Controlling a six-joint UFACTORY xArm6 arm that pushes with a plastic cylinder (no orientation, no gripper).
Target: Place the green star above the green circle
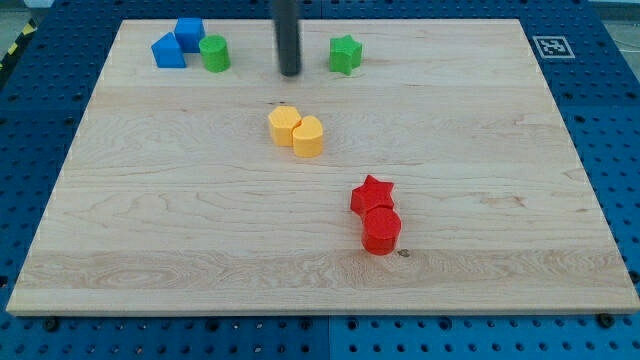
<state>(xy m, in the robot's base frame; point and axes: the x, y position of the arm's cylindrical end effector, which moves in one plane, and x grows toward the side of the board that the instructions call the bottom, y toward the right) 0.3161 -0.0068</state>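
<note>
The green star (345, 54) lies near the view's top, right of centre. The green circle (214, 53) stands at the view's top left, touching the blue blocks. My tip (290, 73) is the lower end of the dark rod. It sits between the two green blocks, about a block's width left of the green star and further from the green circle on the tip's left side.
A blue triangle (168, 51) and a blue cube (189, 32) sit just left of the green circle. Two yellow blocks (297, 131) lie touching below my tip. A red star (373, 194) and a red cylinder (381, 230) touch lower right. The wooden board (120, 240) has blue pegboard around it.
</note>
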